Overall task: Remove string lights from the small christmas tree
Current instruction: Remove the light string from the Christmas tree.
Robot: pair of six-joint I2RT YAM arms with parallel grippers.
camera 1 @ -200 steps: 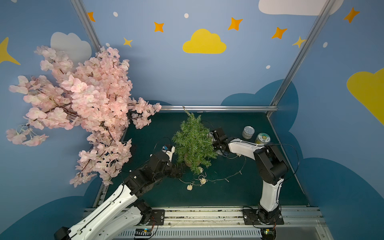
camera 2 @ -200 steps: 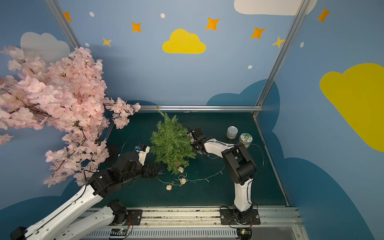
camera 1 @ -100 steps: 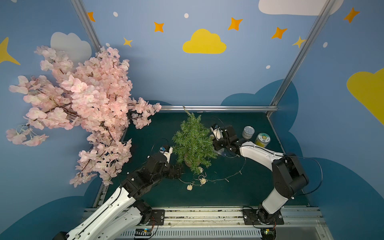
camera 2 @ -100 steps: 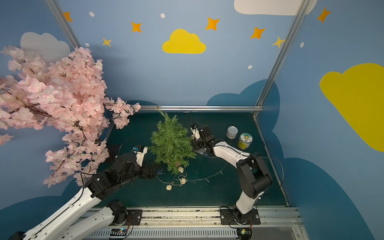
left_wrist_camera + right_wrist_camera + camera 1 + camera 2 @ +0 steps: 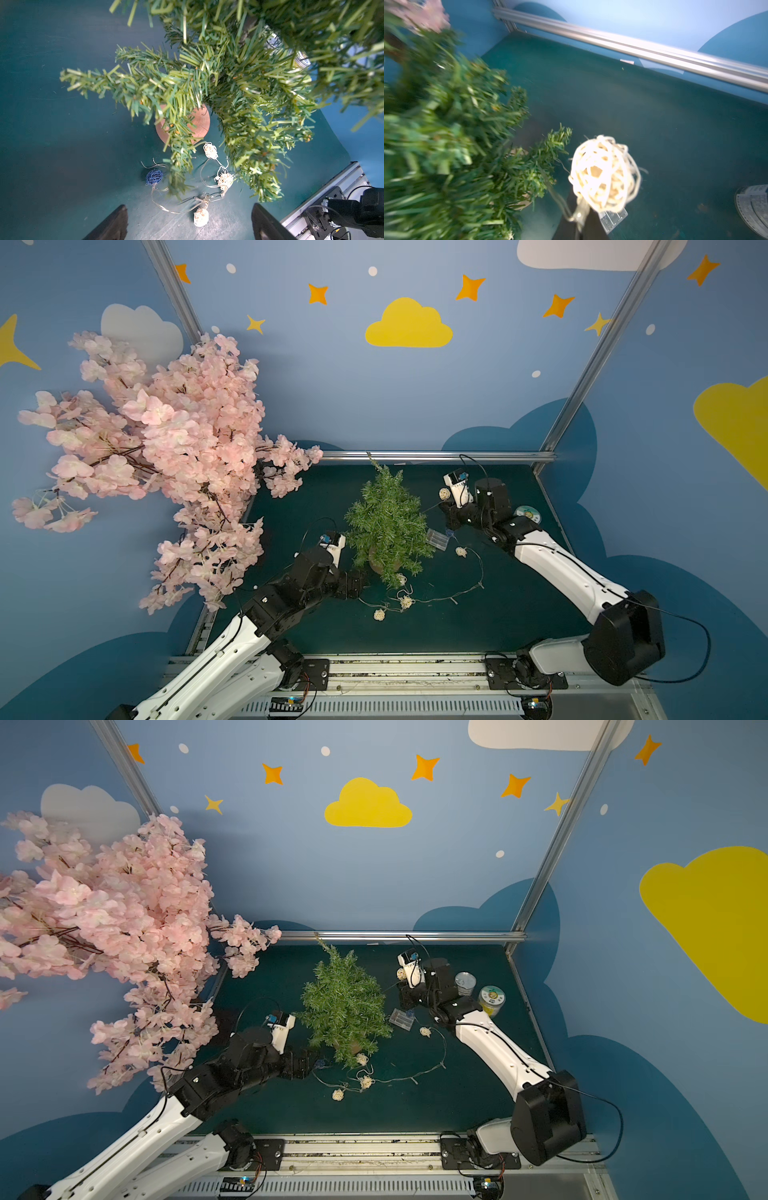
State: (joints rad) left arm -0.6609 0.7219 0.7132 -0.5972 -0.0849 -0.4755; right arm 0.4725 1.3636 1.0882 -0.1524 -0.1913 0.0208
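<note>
The small christmas tree [image 5: 388, 526] [image 5: 343, 1006] stands upright mid-floor on its tan base [image 5: 199, 126]. The string lights [image 5: 436, 598] [image 5: 399, 1078] lie mostly on the floor in front of it, with cream balls [image 5: 224, 179], a blue ball [image 5: 154, 177] and the clear battery box [image 5: 437, 539] [image 5: 401, 1019]. My right gripper [image 5: 446, 504] [image 5: 403, 988] [image 5: 579, 224] is shut on the wire just below a raised cream ball [image 5: 604, 174], right of the tree. A strand runs from it back into the branches. My left gripper [image 5: 359, 583] [image 5: 311, 1065] [image 5: 189, 207] is open, low by the tree's front left, over the floor wire.
A large pink blossom tree [image 5: 158, 448] overhangs the left side above my left arm. Two cans [image 5: 464, 984] [image 5: 491, 999] stand at the right, close behind my right wrist. A metal rail [image 5: 436, 456] bounds the back of the green floor.
My right arm has swung its elbow out to the right and drawn the cream ball up and away from the tree's side. The left arm has barely shifted.
</note>
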